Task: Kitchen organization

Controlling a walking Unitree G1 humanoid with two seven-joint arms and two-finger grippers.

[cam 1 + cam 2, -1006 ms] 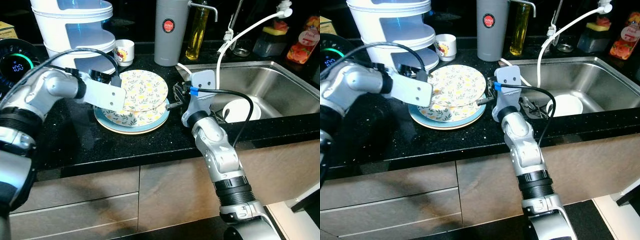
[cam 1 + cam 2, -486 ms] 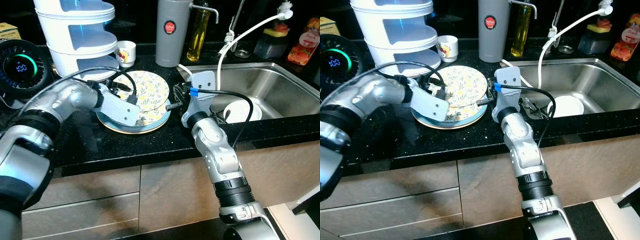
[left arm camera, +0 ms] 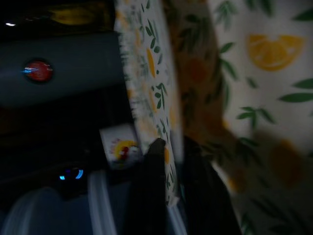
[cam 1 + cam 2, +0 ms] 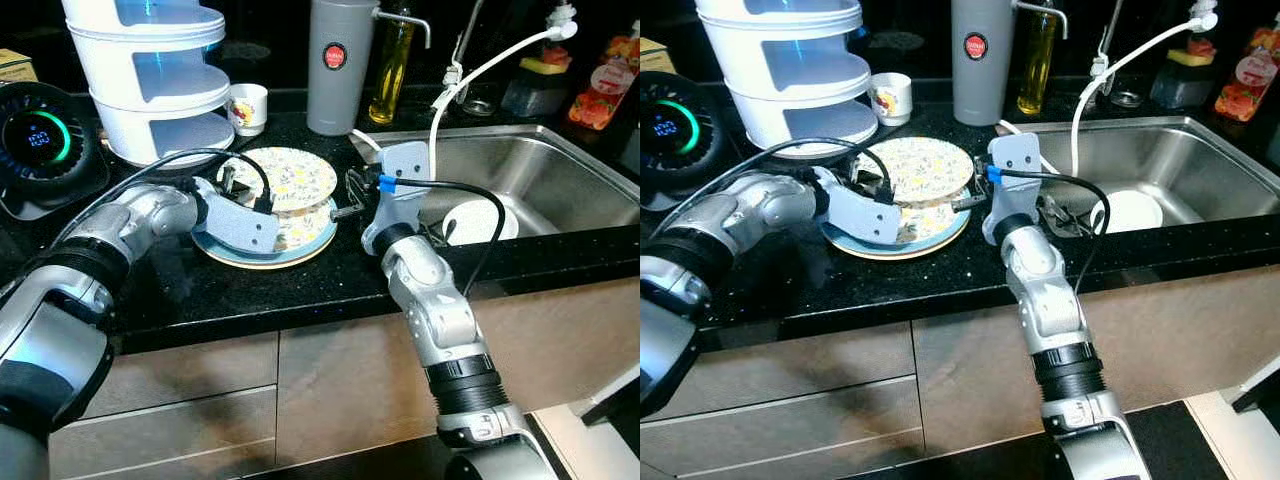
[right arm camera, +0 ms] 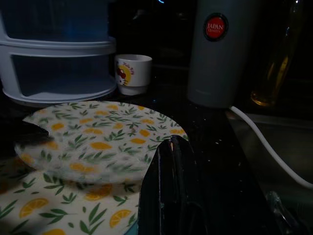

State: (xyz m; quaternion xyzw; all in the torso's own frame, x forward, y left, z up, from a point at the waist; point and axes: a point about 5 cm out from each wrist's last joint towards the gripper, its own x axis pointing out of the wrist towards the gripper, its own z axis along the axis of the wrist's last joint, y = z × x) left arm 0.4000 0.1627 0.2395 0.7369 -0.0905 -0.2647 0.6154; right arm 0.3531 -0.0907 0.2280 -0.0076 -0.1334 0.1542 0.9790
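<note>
Nearest the camera: flat brown matte cabinet drawer fronts (image 4: pixel 180 400) under the edge of the black speckled stone countertop (image 4: pixel 250 290).

On the counter, a stack of round glossy plates: a wide blue-rimmed lemon-print bottom plate (image 4: pixel 262 255), and over it a smaller lemon-and-leaf-print top plate (image 4: pixel 285 178) held tilted, raised clear of the stack.

Left gripper (image 3: pixel 168 161) was clamped narrow on the near rim of the top plate, one black finger (image 3: pixel 149 196) on each face of the thin edge. Right gripper (image 5: pixel 168 161) held nothing, beside the plates on the sink side, black fingers (image 5: pixel 166 196) together.

To the right, the brushed stainless steel sink basin (image 4: pixel 560 170) held a round white bowl (image 4: pixel 478 220) near its front wall. A white flexible hose (image 4: pixel 480 75) arched over it.

Behind the plates: a small white ceramic cup with a cartoon print (image 4: pixel 247 107), a tall grey cylindrical thermos jug with a red round label (image 4: pixel 337 65), and a slim glass bottle of yellow oil (image 4: pixel 392 70). Far left: a white tiered plastic container with translucent blue windows (image 4: pixel 150 75) and a round black device with a glowing green ring (image 4: pixel 40 140).
</note>
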